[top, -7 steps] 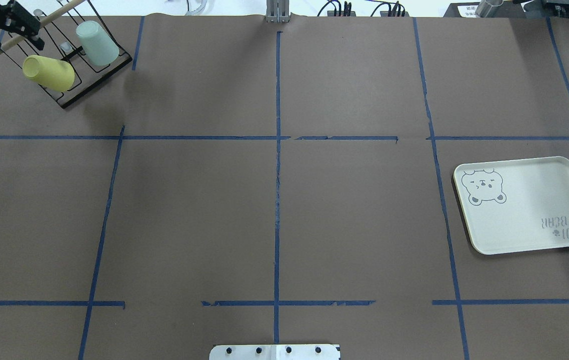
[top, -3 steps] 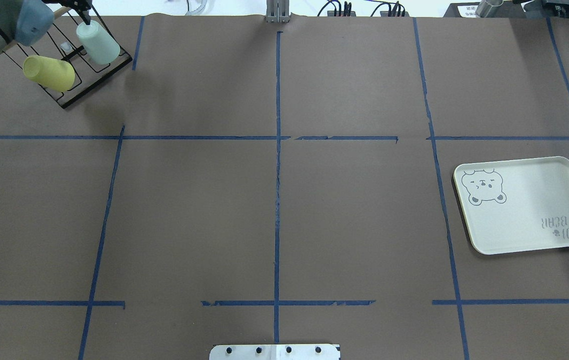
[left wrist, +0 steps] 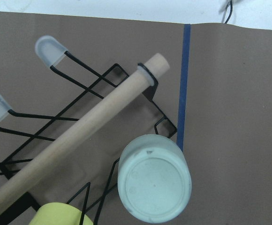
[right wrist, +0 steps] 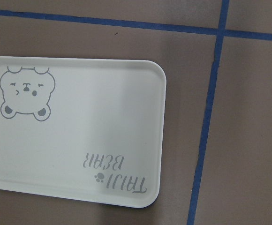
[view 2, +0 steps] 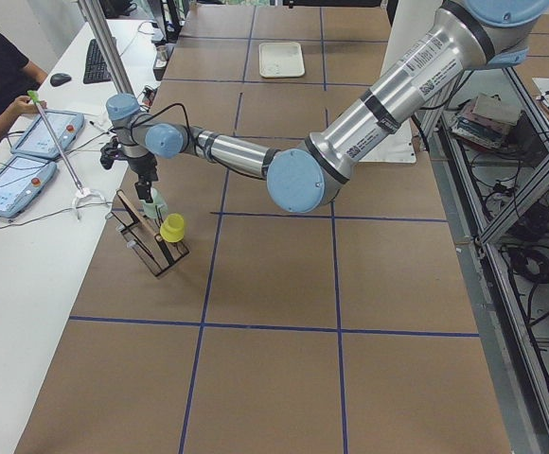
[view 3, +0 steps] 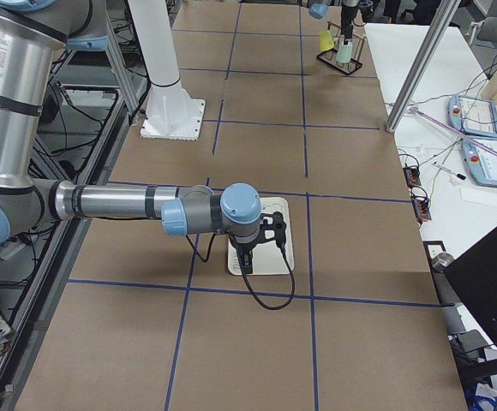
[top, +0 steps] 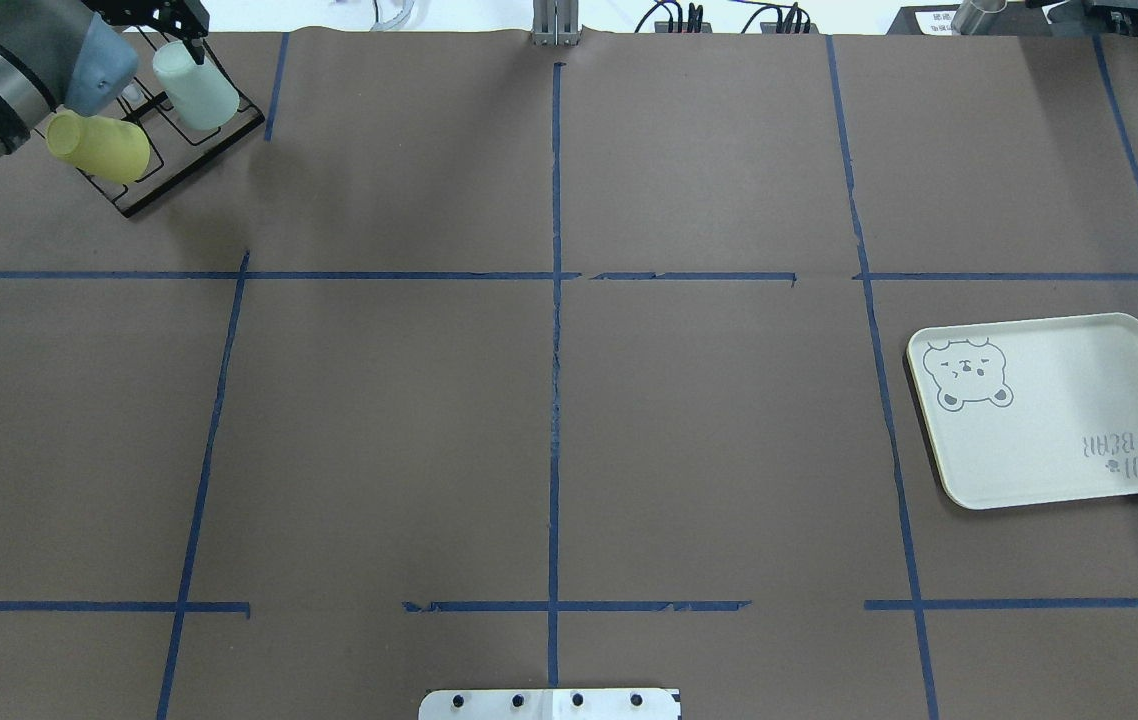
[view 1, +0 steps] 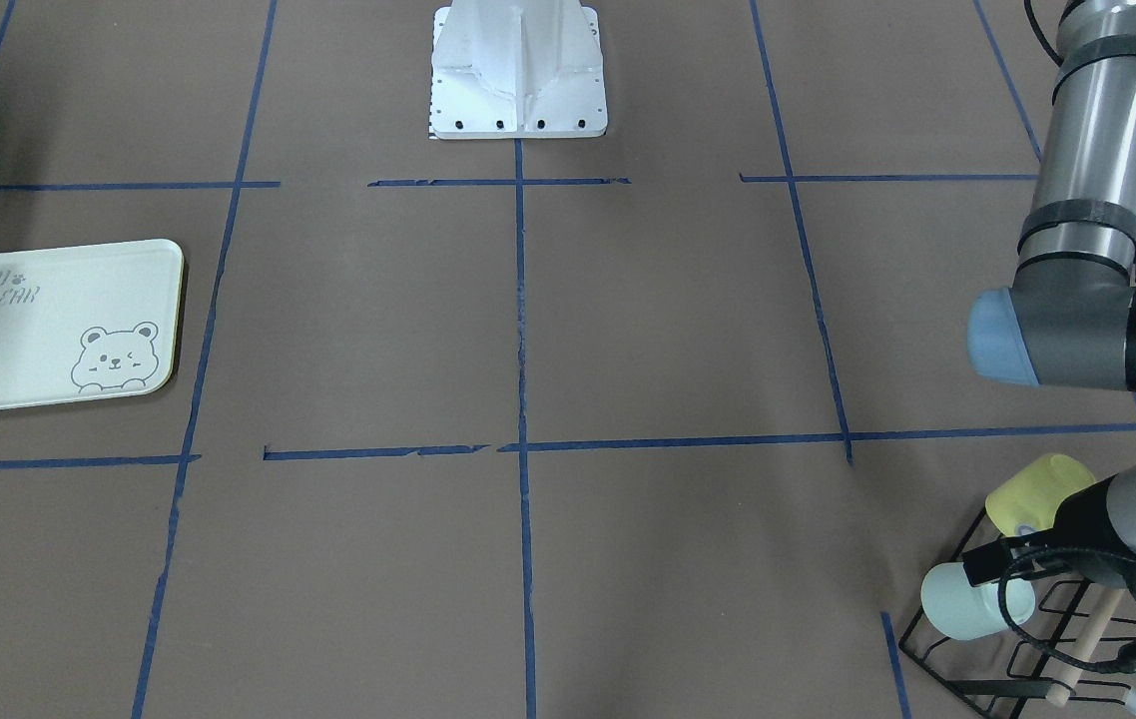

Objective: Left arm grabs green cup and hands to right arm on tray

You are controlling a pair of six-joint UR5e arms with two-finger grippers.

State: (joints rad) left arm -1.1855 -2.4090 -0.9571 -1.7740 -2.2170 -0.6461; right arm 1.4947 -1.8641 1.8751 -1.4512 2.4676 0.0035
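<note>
**Green cup**: pale mint tumbler, set mouth-down and tilted on a prong of the wire rack. It sits at the far left corner of the table in the overhead view. In the left wrist view its round base faces the camera, low and right of centre. It is not lifted.

**Left gripper**: black, poised directly above the green cup and close to its upturned base. No finger shows in the wrist view, and the other views do not show how far the jaws are parted, so its opening cannot be told. No grasp on the cup is visible.

**Left arm**: grey with pale-blue caps, stretched out over the rack.

**Rack fittings**: a wooden dowel lies slantwise across the black wire. Three bare prongs carry translucent caps.

**Yellow cup**: on a neighbouring prong just beside the green cup, also tilted.

**Tray**: cream, with a bear drawing and "TAIJI BEAR" lettering. It lies flat at the table's right side, well apart from the rack, and holds nothing.

**Right gripper**: hangs above the tray and points down. It shows only in the side view, so its opening cannot be told. The right wrist view looks straight down on the tray.

**Right arm**: reaches out level, with a loose black cable looping below the wrist.
</note>
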